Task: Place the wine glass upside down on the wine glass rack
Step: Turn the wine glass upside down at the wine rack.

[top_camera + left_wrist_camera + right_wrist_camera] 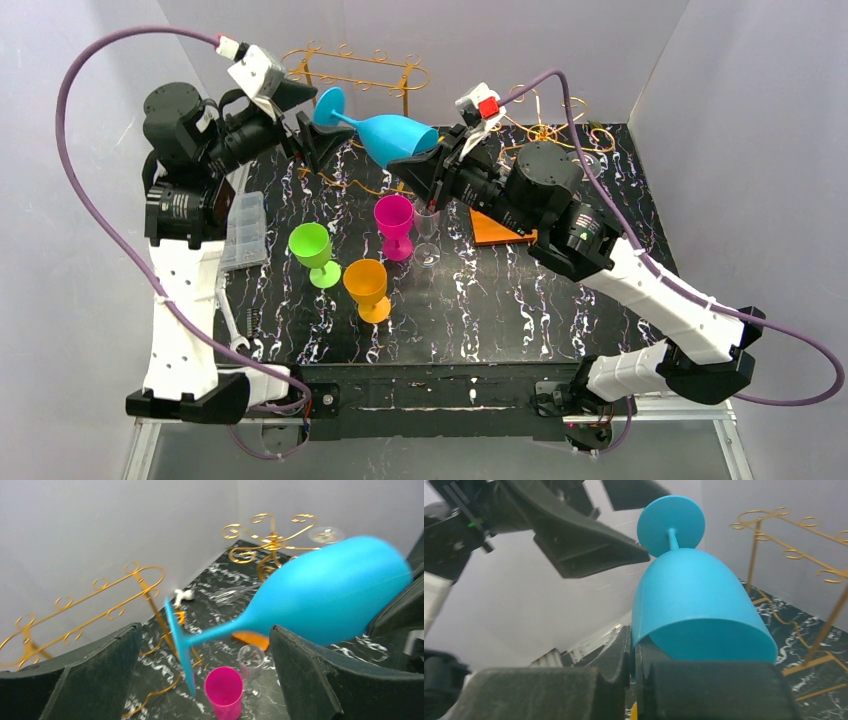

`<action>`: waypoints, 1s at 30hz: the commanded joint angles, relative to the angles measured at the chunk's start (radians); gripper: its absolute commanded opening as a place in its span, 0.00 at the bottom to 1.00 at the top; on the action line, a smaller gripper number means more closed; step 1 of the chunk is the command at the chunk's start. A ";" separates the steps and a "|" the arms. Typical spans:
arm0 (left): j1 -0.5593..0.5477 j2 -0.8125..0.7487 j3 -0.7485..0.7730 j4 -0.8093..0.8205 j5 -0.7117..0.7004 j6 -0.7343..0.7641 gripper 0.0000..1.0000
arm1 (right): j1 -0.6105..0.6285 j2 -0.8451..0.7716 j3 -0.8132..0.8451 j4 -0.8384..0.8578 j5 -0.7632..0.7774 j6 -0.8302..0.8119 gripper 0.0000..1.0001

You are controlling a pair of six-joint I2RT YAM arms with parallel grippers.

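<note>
No legible text or labels.
We saw only faint pale markings on the black motor housing of the right arm, and they were too small to read.

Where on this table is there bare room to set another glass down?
Widest bare patch: front right of the table, bordered by the orange glass, the clear glass and the right arm. A smaller one front left, between the wrench and the green glass. Crowded: the middle around the pink glass, and the back, by the blue glass and gold rack.
</note>
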 commanded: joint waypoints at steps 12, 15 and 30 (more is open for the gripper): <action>0.007 -0.064 -0.093 -0.107 -0.071 0.117 0.88 | 0.080 -0.058 -0.006 0.036 0.180 -0.157 0.01; 0.007 -0.053 -0.102 -0.124 -0.093 0.180 0.86 | 0.090 -0.073 -0.010 0.026 0.172 -0.155 0.01; 0.008 -0.039 -0.119 -0.039 0.037 0.133 0.25 | 0.144 -0.067 -0.102 0.100 0.172 -0.121 0.01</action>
